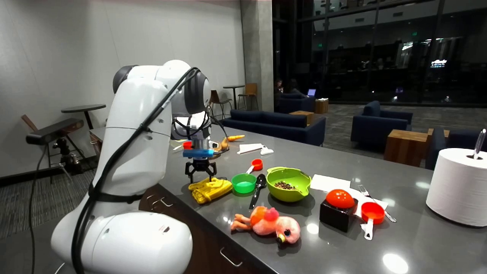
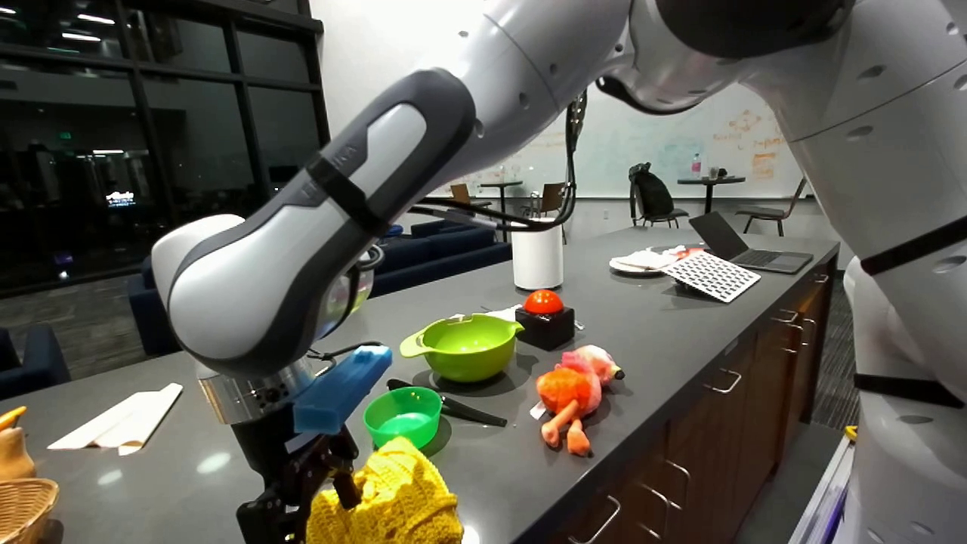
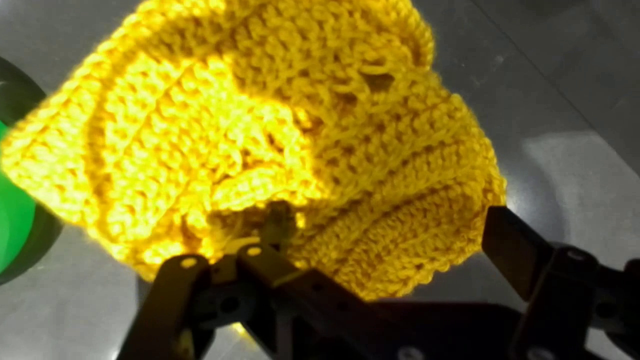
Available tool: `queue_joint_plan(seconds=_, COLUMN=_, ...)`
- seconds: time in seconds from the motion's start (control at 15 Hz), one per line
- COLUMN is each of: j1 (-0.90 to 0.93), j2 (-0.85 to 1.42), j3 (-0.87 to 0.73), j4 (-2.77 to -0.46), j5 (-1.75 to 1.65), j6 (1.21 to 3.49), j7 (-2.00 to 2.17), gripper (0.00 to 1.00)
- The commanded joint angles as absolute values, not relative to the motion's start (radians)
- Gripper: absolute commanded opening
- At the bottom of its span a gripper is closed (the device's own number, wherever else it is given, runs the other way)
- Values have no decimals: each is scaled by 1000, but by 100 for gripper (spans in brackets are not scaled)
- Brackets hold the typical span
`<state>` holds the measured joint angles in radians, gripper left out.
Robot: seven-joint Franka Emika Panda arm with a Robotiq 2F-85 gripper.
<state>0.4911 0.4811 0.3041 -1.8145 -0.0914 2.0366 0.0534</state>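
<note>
Bits (image 1: pixel 284 185) in bowl (image 1: pixel 290 196) near cloth (image 1: pixel 210 189)

An ext. view: mid-dist., down across glossy grey counter (image 1: pixel 296 154), twd dark glass windows (image 1: pixel 350 76). An ext. view: v. near white jointed arm (image 2: pixel 529 98), twd pale whiteboard wall (image 2: pixel 650 143). Both share round lime-green bowl (image 1: pixel 288 195). Wrist cam: close-up, down on yellow knitted cloth (image 3: pixel 300 130).

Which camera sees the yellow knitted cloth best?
The wrist view: the yellow knitted cloth looks biggest, stitches showing, top cropped. Both exterior views show it smaller; in an exterior view the cloth runs off below.
</note>
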Motion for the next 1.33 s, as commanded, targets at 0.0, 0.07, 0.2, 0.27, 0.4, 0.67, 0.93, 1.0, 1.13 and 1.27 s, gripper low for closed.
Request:
queue_joint_plan(seconds=0.0, j1=487, j2=520, j3=317, j4=-1780, j5=-108, j6=2031, j7=-14, gripper=100)
queue_joint_plan(seconds=0.07, j1=486, j2=533, j3=319, j4=-1777, j5=-109, j6=2048, j7=-34, gripper=100)
queue_joint_plan(seconds=0.2, j1=483, j2=549, j3=321, j4=-1775, j5=-105, j6=2076, j7=-65, gripper=100)
queue_joint_plan(seconds=0.27, j1=485, j2=556, j3=321, j4=-1772, j5=-107, j6=2085, j7=-77, gripper=75)
queue_joint_plan(seconds=0.4, j1=488, j2=560, j3=319, j4=-1764, j5=-114, j6=2088, j7=-88, gripper=68)
queue_joint_plan(seconds=0.67, j1=492, j2=559, j3=319, j4=-1741, j5=-122, j6=2074, j7=-108, gripper=39)
queue_joint_plan(seconds=0.93, j1=498, j2=555, j3=319, j4=-1725, j5=-128, j6=2066, j7=-105, gripper=7)
queue_joint_plan(seconds=1.0, j1=502, j2=554, j3=319, j4=-1717, j5=-128, j6=2055, j7=-98, gripper=0)
queue_joint_plan(seconds=1.13, j1=510, j2=555, j3=317, j4=-1700, j5=-129, j6=2035, j7=-88, gripper=0)
queue_joint_plan(seconds=1.27, j1=517, j2=551, j3=315, j4=-1683, j5=-128, j6=2007, j7=-72, gripper=1)
